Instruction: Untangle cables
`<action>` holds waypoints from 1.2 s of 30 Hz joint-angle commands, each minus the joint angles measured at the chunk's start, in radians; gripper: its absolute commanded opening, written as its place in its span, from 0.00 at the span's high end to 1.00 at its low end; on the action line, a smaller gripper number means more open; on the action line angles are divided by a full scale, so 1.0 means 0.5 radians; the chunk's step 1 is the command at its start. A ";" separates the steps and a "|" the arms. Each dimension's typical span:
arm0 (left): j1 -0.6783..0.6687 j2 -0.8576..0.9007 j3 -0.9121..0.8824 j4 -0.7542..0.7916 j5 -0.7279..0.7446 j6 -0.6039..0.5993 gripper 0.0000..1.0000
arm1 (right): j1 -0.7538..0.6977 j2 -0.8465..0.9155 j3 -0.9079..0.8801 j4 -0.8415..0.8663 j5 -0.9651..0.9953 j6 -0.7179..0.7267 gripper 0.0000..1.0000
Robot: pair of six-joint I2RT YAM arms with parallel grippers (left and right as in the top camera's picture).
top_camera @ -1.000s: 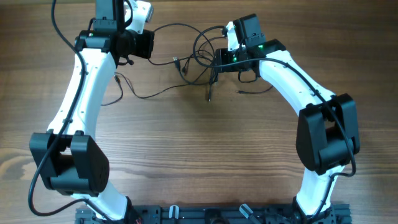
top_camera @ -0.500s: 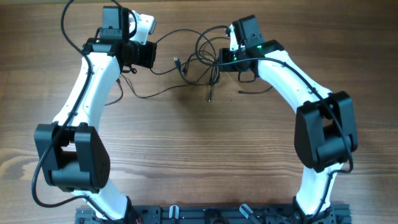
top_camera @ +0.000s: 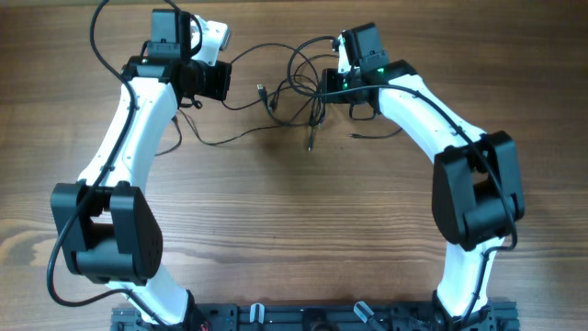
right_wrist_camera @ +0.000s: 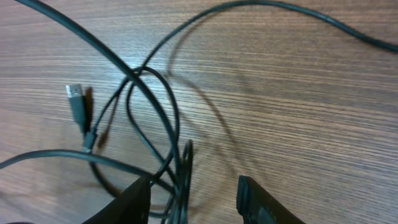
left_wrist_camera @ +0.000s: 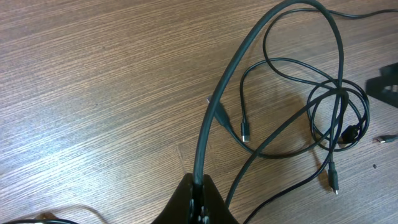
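Several thin black cables (top_camera: 296, 81) lie in a tangled cluster of loops at the far middle of the wooden table. My left gripper (top_camera: 227, 83) is shut on one cable; in the left wrist view the cable (left_wrist_camera: 214, 115) rises from the closed gripper (left_wrist_camera: 200, 190) and arcs over to the tangle (left_wrist_camera: 336, 118). My right gripper (top_camera: 323, 90) is open right at the tangle; in the right wrist view several strands (right_wrist_camera: 180, 168) pass between its fingers (right_wrist_camera: 138, 200), close to the left one. A USB plug (right_wrist_camera: 76, 102) lies loose.
Another thin wire (top_camera: 220, 138) trails left under my left arm. Loose plug ends lie at the front of the tangle (top_camera: 310, 142) and to its right (top_camera: 356, 136). A black rail (top_camera: 303, 317) runs along the near table edge.
My left arm has swung its gripper a little toward the near side, the cable still in it. My right gripper has barely moved at the tangle.
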 commanded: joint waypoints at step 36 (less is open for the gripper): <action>0.014 0.013 -0.015 -0.057 0.005 -0.018 0.96 | -0.002 0.078 -0.068 0.096 -0.079 0.053 0.95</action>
